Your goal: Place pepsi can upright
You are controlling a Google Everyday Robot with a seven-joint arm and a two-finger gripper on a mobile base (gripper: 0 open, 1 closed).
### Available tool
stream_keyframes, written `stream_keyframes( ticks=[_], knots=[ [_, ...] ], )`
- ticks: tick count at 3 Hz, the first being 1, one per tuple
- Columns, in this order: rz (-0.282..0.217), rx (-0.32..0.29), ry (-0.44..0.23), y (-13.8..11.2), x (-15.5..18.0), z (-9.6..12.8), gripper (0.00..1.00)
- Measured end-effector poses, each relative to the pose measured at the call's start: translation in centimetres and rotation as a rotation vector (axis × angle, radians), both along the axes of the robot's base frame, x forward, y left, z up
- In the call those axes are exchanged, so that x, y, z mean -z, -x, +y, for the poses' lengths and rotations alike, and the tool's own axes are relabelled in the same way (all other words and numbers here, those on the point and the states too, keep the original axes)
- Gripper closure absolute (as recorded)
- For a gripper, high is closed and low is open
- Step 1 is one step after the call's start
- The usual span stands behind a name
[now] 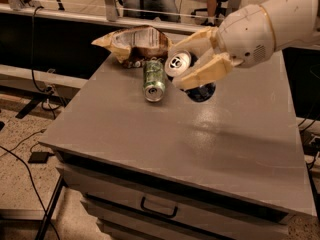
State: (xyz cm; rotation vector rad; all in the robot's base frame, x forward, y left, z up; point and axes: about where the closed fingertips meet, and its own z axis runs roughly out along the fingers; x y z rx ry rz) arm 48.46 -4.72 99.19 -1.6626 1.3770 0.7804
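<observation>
The gripper (pixel 174 68), above the far middle of the grey table (pixel 165 139), has its two tan fingers (pixel 202 71) clamped on the pepsi can (pixel 179 62). The can is tilted, silver top facing the camera; whether its dark lower end touches the tabletop cannot be told. Just beside it lies a green can (pixel 154 79) on its side, with a crumpled chip bag (pixel 134 41) behind
</observation>
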Motion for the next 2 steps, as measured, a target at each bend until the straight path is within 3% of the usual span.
stream_keyframes(
  ticks=[1,2],
  knots=[
    [0.021,-0.025,-0.089,1.0,-0.2,0.9,1.00],
    [0.079,-0.027,-0.173,1.8,0.9,1.4,1.00]
  ],
)
